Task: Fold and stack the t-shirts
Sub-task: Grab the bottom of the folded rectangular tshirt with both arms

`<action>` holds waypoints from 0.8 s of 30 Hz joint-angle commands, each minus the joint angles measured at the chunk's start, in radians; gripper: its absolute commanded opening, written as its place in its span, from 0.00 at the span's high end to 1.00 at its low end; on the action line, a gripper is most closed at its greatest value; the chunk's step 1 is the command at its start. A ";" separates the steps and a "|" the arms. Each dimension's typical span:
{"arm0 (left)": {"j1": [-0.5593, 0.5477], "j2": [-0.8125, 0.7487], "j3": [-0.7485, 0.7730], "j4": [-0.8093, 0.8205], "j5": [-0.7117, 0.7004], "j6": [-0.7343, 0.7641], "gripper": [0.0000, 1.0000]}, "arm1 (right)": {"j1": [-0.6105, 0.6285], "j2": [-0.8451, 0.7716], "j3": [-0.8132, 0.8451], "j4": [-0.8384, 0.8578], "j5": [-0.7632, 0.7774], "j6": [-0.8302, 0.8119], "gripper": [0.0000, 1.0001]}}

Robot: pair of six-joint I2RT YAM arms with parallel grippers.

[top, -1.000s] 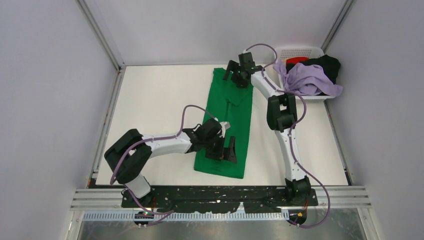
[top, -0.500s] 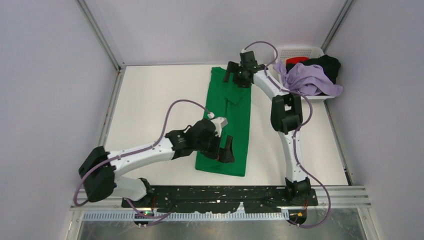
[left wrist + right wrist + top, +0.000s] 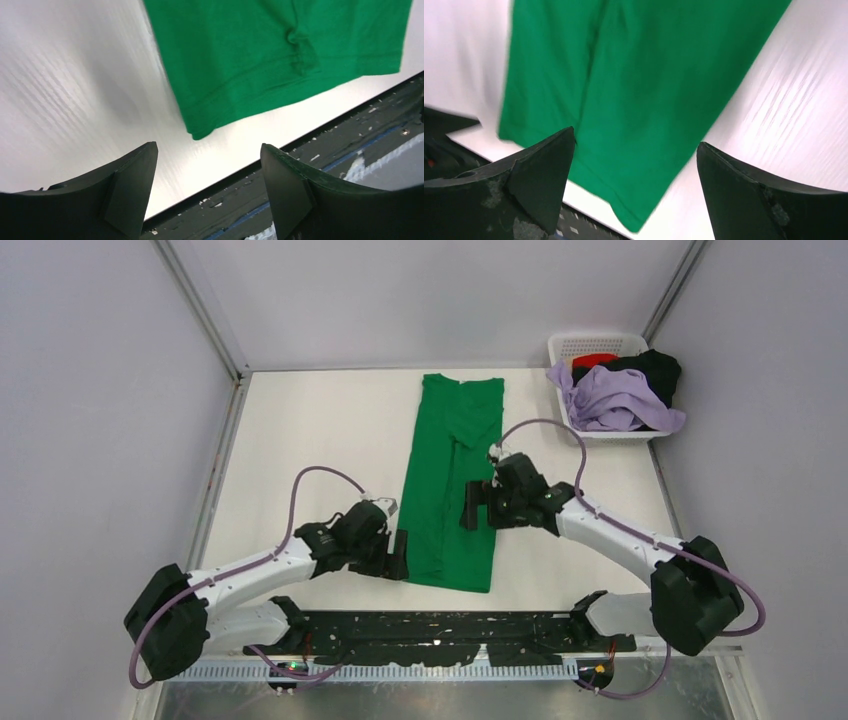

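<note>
A bright green t-shirt lies folded into a long narrow strip down the middle of the table. My left gripper is open and empty, just left of the strip's near left corner. My right gripper is open and empty above the strip's right side; the right wrist view shows the shirt's near end below its jaws. A lavender shirt, a black shirt and a red shirt are piled in the basket.
A white slotted basket stands at the back right corner. The dark rail carrying the arm bases runs along the table's near edge. Grey walls close in the table on the left, back and right.
My right arm has swung from the shirt's far collar end back to its near half. My left gripper has slid off the shirt to the table at its near left corner.
</note>
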 commanded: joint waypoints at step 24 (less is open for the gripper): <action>0.036 0.171 -0.008 0.116 0.062 0.031 1.00 | 0.250 -0.241 -0.433 0.042 -0.117 0.180 0.48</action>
